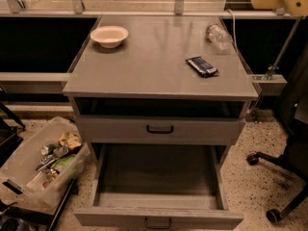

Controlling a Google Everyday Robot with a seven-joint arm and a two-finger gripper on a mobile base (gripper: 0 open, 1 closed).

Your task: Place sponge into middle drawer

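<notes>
Where the tabletop [154, 66] reaches its back left, a white bowl [109, 35] sits; below the tabletop's front edge the middle drawer [120, 216] stands pulled out. A dark blue wrapper [202, 66] lies right of the tabletop's centre. Past its back right corner, the sponge [267, 0] is held in my shut pincer [296, 3].
</notes>
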